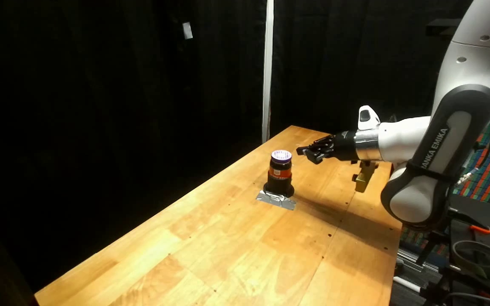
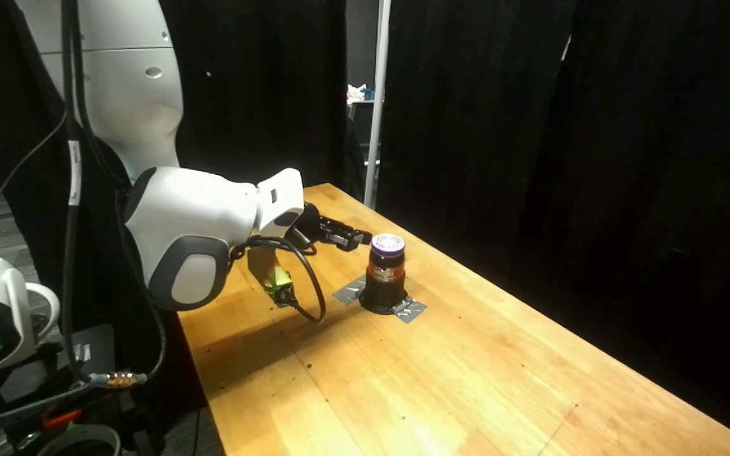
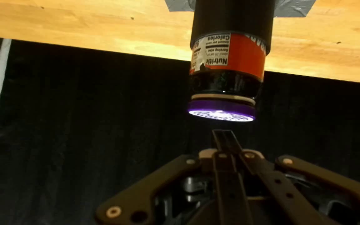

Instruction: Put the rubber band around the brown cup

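The brown cup (image 1: 280, 173) stands upright on the table, a dark jar-like cylinder with an orange label and purple lid. It also shows in an exterior view (image 2: 385, 272) and upside down in the wrist view (image 3: 230, 56). Its lower part sits in a black holder with a wide base. A thin tan ring (image 3: 223, 97) circles its neck beside the lid; I cannot tell if this is the rubber band. No other band shows. My gripper (image 3: 224, 132) is shut, with nothing visible in it. Its tips (image 1: 299, 150) point at the lid from the robot side, apart from it (image 2: 367, 237).
Grey tape (image 1: 277, 200) fixes the holder's base to the wooden table (image 1: 228, 246). It also shows in an exterior view (image 2: 410, 310). A black curtain (image 1: 121, 85) hangs behind the table's far edge. A white pole (image 1: 267, 63) stands behind it.
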Robot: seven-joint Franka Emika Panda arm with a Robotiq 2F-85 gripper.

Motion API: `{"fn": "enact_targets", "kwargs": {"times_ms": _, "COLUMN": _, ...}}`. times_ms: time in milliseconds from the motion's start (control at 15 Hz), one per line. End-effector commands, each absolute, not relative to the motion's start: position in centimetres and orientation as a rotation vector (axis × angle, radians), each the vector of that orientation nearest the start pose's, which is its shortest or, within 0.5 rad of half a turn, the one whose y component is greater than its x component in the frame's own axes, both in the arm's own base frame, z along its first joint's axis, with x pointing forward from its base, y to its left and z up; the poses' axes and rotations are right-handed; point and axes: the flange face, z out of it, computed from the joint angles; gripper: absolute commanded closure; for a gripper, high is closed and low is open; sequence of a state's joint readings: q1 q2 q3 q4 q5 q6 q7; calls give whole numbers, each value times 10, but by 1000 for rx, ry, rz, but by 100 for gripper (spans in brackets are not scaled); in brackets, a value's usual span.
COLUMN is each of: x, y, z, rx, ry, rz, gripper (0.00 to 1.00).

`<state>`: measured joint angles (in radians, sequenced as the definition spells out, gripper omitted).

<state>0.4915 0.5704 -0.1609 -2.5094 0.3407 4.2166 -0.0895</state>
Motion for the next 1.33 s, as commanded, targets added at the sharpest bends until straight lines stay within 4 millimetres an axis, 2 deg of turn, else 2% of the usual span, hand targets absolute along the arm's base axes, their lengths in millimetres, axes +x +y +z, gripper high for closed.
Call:
{"fn": "enact_targets", "kwargs": {"times_ms": 0, "x": 445, "y": 109, "z": 213, "rx": -2697, "ry": -247, "rz": -1795, "gripper": 72}}
{"fn": "enact_targets", "kwargs": {"times_ms": 67, "x": 447, "y": 110, "z": 231, "rx": -2756, "ry": -311, "rz": -1685, "gripper": 65}}
{"fn": "enact_targets", "kwargs": {"times_ms": 200, "x": 439, "y": 105, "z": 244, "rx": -2879, "ry": -365, "rz": -1508, "gripper": 51}}
{"fn": "enact_targets", "kwargs": {"times_ms": 400, "x": 431, "y": 90, "z": 254, "rx": -3038, "ry": -368, "rz": -1274, "gripper": 27}}
{"fn": "enact_targets", "kwargs": {"times_ms": 533, "x": 433, "y": 78, "z": 265, "rx": -3098, "ry": -336, "rz": -1120, "gripper": 13}}
{"fn": "enact_targets", "kwargs": {"times_ms": 667, "x": 435, "y": 63, "z": 265, "rx": -3148, "ry": -337, "rz": -1030, "gripper": 0}}
{"fn": "enact_targets", "kwargs": {"times_ms": 1000, "x": 418, "y": 42, "z": 258, "rx": -3240, "ry": -356, "rz": -911, "gripper": 0}}
{"fn": "enact_targets", "kwargs": {"times_ms": 1267, "x": 394, "y": 42, "z": 255, "rx": -3293, "ry": -364, "rz": -853, "gripper": 0}}
